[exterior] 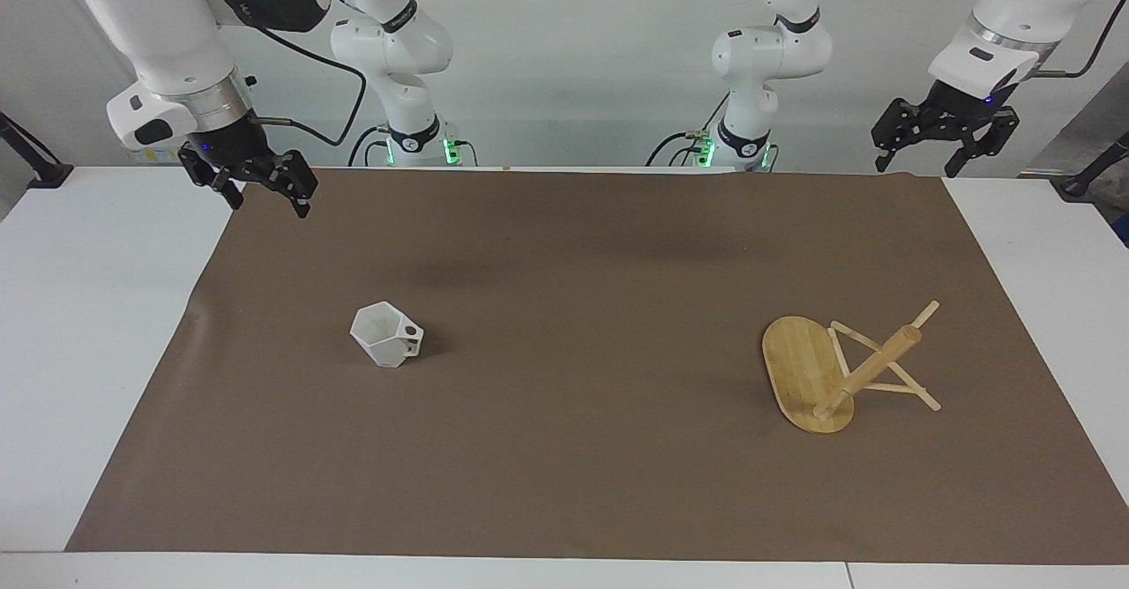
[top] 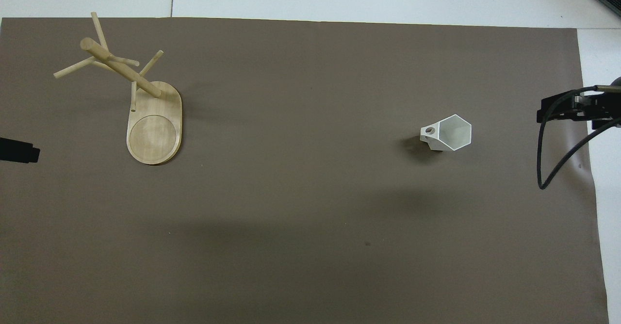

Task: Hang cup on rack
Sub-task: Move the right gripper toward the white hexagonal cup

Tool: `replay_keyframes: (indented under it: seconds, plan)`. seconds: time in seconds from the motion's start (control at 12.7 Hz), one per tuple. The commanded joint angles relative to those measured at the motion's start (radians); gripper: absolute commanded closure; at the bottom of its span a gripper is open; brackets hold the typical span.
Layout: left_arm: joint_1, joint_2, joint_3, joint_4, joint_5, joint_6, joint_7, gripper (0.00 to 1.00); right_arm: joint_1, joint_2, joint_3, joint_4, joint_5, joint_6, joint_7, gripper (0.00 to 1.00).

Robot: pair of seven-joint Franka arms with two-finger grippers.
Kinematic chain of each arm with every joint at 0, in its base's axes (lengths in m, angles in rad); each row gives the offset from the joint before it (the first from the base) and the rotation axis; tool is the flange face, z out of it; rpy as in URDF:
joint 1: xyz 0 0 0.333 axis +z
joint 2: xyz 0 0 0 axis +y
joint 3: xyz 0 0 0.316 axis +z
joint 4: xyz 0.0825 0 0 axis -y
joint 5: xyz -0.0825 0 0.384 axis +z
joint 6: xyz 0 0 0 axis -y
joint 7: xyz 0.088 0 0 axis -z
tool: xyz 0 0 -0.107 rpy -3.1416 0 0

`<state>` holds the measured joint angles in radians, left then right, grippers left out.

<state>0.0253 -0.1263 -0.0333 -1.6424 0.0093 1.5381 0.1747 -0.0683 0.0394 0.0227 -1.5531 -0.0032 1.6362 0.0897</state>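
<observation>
Both tools stand released and raised at the upper corners of the facing frame: right tool (exterior: 262, 185) upper left, left tool (exterior: 944, 144) upper right. The cup (exterior: 386, 335) sits left of centre on the bench (exterior: 564, 483); the rack (exterior: 842, 369) stands at right. Recommendation: the right tool descends squarely over the rim, keeping the pierced handle clear for a peg.

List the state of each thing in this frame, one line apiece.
Cup: upright on the brown mat, empty, handle toward the rack, not held.
Rack: standing on its base, pegs bare, no cup hung.
Left gripper: open, empty, raised over the table's edge at its own end, waiting.
Right gripper: open, empty, raised over the mat's corner at its own end.
</observation>
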Motion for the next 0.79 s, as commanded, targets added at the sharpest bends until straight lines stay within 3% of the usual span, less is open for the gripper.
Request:
replay_keyframes:
  seconds: [0.0,0.31,0.71]
  plan:
    - [0.005,-0.024,-0.010,-0.019,0.008,0.004,-0.006,0.00,-0.008,-0.016,0.005,-0.034,0.031,0.034,-0.005,0.00]
    - [0.004,-0.027,-0.014,-0.011,0.006,0.010,-0.040,0.00,-0.005,-0.024,0.006,-0.057,0.031,0.039,-0.005,0.00]
    - [0.001,-0.032,-0.017,-0.008,0.006,0.000,-0.109,0.00,-0.005,-0.067,0.005,-0.225,0.031,0.194,-0.024,0.00]
